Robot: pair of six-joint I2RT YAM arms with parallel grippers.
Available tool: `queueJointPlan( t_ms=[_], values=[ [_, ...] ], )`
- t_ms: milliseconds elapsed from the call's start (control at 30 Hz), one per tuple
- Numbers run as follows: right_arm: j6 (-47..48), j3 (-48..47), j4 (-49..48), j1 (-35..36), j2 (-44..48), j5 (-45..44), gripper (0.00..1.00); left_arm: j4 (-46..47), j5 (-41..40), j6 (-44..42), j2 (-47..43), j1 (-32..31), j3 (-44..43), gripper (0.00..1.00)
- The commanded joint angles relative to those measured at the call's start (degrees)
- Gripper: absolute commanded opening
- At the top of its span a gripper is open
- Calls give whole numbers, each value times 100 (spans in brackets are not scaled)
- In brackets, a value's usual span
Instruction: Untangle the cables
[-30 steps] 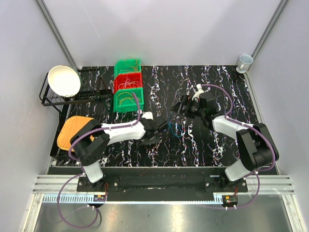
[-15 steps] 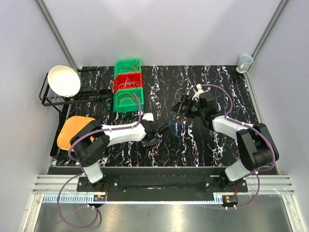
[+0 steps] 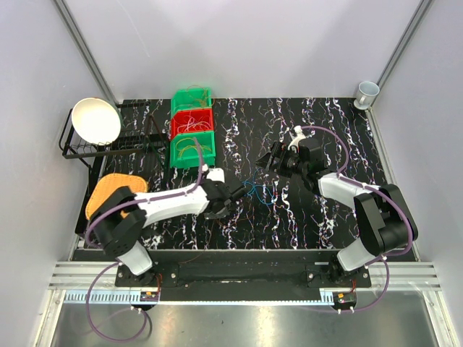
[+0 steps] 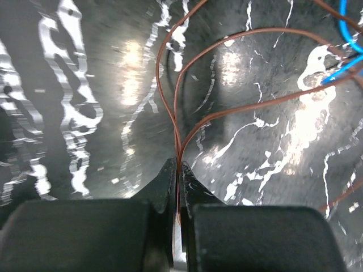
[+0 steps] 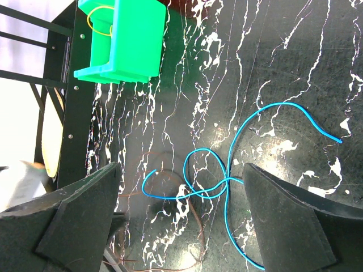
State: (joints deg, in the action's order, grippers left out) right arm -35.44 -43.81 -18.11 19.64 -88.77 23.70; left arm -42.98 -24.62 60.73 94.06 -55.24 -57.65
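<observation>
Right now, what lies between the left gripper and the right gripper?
Top view: the blue cable, looped on the table, plus brown cable strands pinched in the left gripper.

We find bare table (image 3: 333,116) across the far right; the bins (image 3: 192,137) and the wire rack (image 3: 130,148) obstruct the far left, the cables (image 3: 257,191) the centre.

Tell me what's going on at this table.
Two robot arms are working on tangled cables. The left gripper is shut on a few thin brown cables over the black marbled table. A blue cable lies looped on the table, crossing the brown ones, and the right gripper hangs open over it, holding nothing.
</observation>
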Motion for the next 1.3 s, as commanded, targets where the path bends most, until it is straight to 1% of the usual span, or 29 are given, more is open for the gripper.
queueJointPlan(
  t_ms=[0, 267, 467, 633, 833, 1000, 1100, 1133, 1233, 1267],
  values=[
    [28, -154, -88, -30, 35, 38, 94, -526, -543, -316, -748, -4, -220, 0],
    [28, -154, -70, -21, 35, 12, 94, -1019, -868, -834, -1477, 277, -861, 0],
    [11, -163, -53, -21, 0, 20, 94, -1107, -1097, -1396, -1706, 917, -1406, 0],
    [2, -180, -61, -22, -43, 29, 94, -1037, -1273, -1950, -1707, 1410, -2013, 0],
    [2, -189, -52, -21, -70, 38, 94, -572, -1229, -2530, -1400, 2113, -2716, 0],
    [-7, -198, -52, -21, -88, 47, 94, -115, -1325, -2890, -926, 2439, -3349, 0],
    [-24, -215, -61, -22, -123, 64, 94, 500, -1282, -3154, -724, 2641, -3534, 0],
    [-33, -215, -61, -21, -132, 64, 94, 910, -1230, -3216, -679, 2781, -3551, 0],
    [-42, -224, -70, -21, -167, 82, 94, 1563, -879, -3304, -451, 3115, -3665, 0],
    [-42, -224, -79, -30, -175, 82, 94, 1678, -591, -3270, -293, 3221, -3735, 0]
  ],
)
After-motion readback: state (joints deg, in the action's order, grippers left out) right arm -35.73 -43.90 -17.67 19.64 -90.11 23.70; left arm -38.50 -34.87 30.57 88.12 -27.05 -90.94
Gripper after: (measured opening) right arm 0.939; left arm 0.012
